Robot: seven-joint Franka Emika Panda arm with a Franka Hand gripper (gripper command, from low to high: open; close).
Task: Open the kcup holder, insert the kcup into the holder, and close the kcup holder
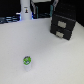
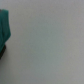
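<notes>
The kcup (image 1: 27,61), a tiny round pod with a green and white top, sits alone on the pale table (image 1: 45,55) towards the front in the exterior view. The kcup holder (image 1: 64,26), a black boxy unit with two pale slot handles on its front, stands at the back on the exterior view's right, and its drawers look shut. The wrist view shows one of my gripper's fingers. The wrist view is blurred and shows mostly a pale grey surface (image 2: 50,45), with neither the kcup nor the holder in it.
A white bottle-shaped object (image 1: 24,9) with a dark mark stands at the back on the exterior view's left, amid dark clutter along the far edge. A teal shape (image 2: 4,27) and a dark patch (image 2: 1,51) sit at the wrist view's edge.
</notes>
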